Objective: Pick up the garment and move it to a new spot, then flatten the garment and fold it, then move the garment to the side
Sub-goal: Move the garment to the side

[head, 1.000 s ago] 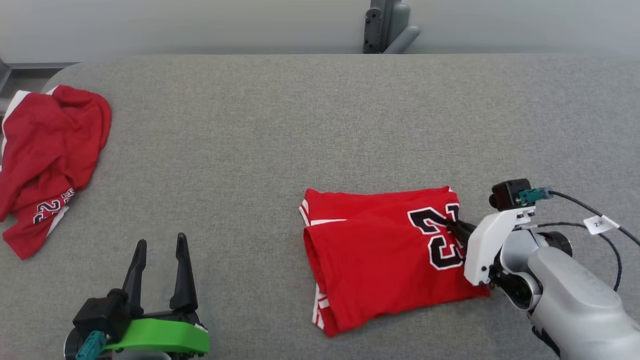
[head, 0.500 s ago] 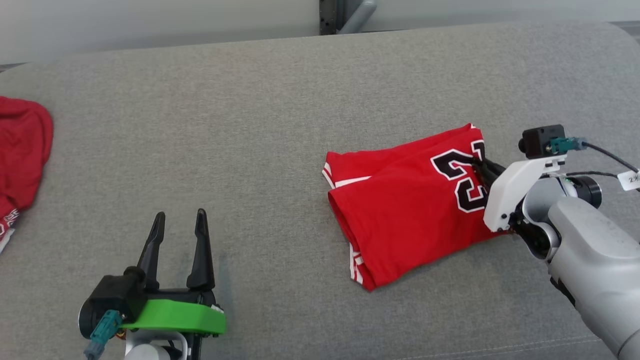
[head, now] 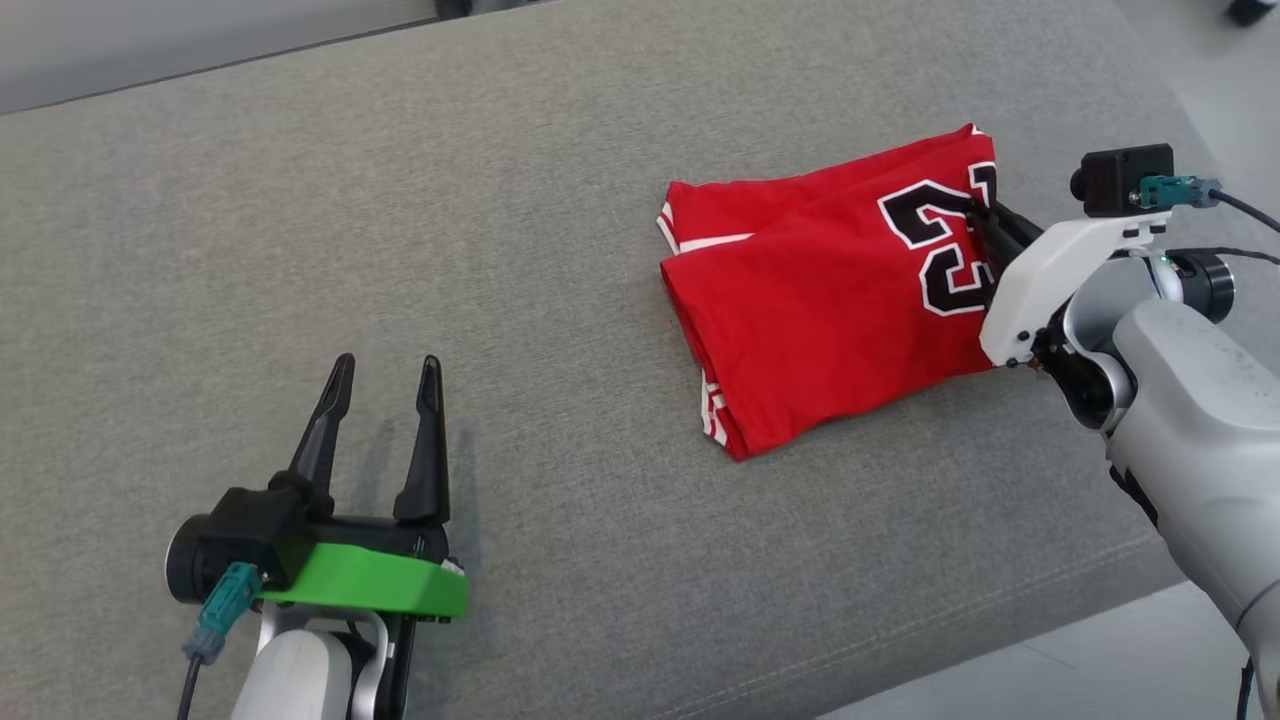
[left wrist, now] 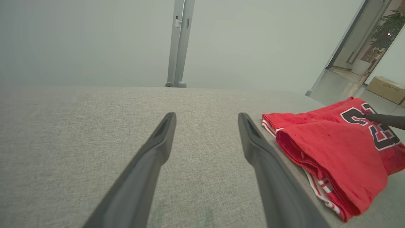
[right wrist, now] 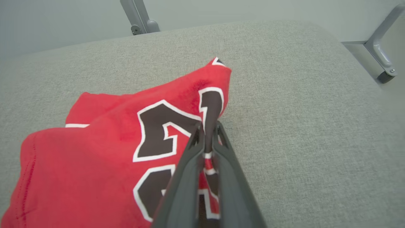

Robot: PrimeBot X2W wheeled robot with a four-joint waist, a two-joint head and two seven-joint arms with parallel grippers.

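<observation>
On the right part of the grey surface (head: 400, 200) lies the folded red garment (head: 820, 310), its numbered edge pinched between the closed fingers of the right end effector (head: 978, 212). The left end effector (head: 385, 362) is well apart from it, fingers spread.

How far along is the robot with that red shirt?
Done: the red shirt lies folded on the grey surface. In hand: the right gripper is shut on its edge by the printed number, near the surface's right end. Left to do: set it aside and let go. The left gripper is open, holding nothing.
</observation>
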